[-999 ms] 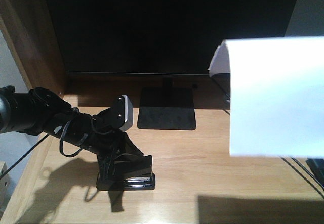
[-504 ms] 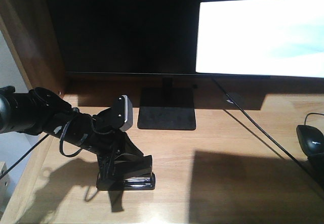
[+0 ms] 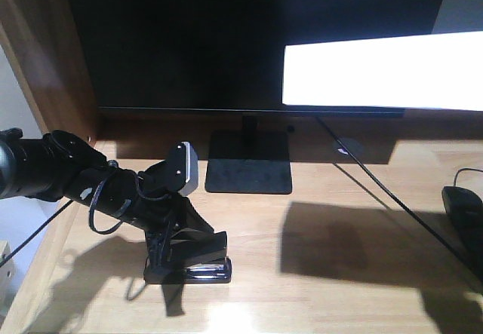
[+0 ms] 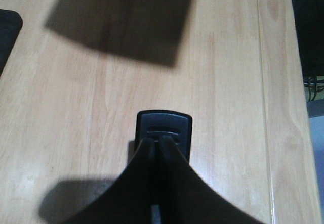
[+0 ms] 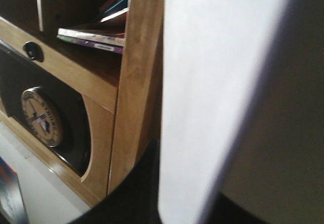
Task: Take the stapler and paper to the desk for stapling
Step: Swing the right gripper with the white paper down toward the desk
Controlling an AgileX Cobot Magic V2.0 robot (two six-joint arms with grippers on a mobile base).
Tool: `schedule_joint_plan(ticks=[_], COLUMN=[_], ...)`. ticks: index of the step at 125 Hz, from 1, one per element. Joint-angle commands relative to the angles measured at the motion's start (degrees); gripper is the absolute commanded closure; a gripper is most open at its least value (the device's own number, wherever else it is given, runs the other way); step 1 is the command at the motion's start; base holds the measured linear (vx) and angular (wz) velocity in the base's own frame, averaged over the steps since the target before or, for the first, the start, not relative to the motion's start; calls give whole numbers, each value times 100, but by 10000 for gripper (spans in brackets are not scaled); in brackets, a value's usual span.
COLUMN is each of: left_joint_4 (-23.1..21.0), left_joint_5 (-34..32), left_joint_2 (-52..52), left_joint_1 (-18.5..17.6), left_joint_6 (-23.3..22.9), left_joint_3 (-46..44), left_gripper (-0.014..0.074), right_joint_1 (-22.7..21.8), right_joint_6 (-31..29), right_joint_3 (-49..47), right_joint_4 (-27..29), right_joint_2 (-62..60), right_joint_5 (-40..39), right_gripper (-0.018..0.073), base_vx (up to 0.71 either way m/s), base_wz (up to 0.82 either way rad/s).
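The black stapler (image 3: 198, 271) rests on the light wooden desk (image 3: 317, 221) at the front left. My left gripper (image 3: 179, 252) is shut on it from above. In the left wrist view the stapler's front end (image 4: 164, 125) pokes out past my closed left gripper (image 4: 158, 142). The white paper (image 3: 381, 74) hangs in the air at the upper right, in front of the dark monitor, casting a shadow on the desk. In the right wrist view the paper (image 5: 212, 82) fills the middle, pinched by my right gripper (image 5: 187, 204). The right gripper itself is outside the front view.
A black monitor (image 3: 249, 40) on a flat stand (image 3: 249, 166) fills the back of the desk. A black mouse (image 3: 463, 212) and cables lie at the right. A brown side panel (image 3: 45, 70) stands at left. The right wrist view shows a wooden shelf with books (image 5: 96, 38).
The paper swung from hanging down at the right edge to a flat, wide sheet further left and then lower; its shadow shifted on the desk. The left arm and stapler have not moved.
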Motion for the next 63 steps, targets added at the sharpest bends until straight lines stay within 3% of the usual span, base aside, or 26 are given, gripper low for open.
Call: schedule_joint_plan(ticks=[1, 17, 33, 47, 63], left_joint_4=[-304, -304, -304, -304, -304], left_joint_5=[142, 142, 142, 142, 142], left_joint_2=[-239, -239, -239, -239, -239], left_joint_1=[-22, -22, -22, -22, -22], left_joint_6=[6, 6, 6, 6, 6], left_joint_3=[-142, -142, -142, -142, -142], left_gripper=[603, 603, 603, 603, 603], right_joint_1=[-759, -1764, -2535, -2894, -2929], right_joint_6=[927, 1941, 2371, 2463, 2534], right_joint_3=[-182, -182, -182, -182, -182], right_joint_4=[-984, -2438, -3726, -4703, -5753], right_joint_2=[161, 519, 811, 1108, 1527], right_joint_5=[-839, -1118, -1118, -1118, -1118], right_gripper=[562, 562, 562, 562, 562], base_vx=[0, 0, 0, 0, 0], base_wz=[0, 0, 0, 0, 0])
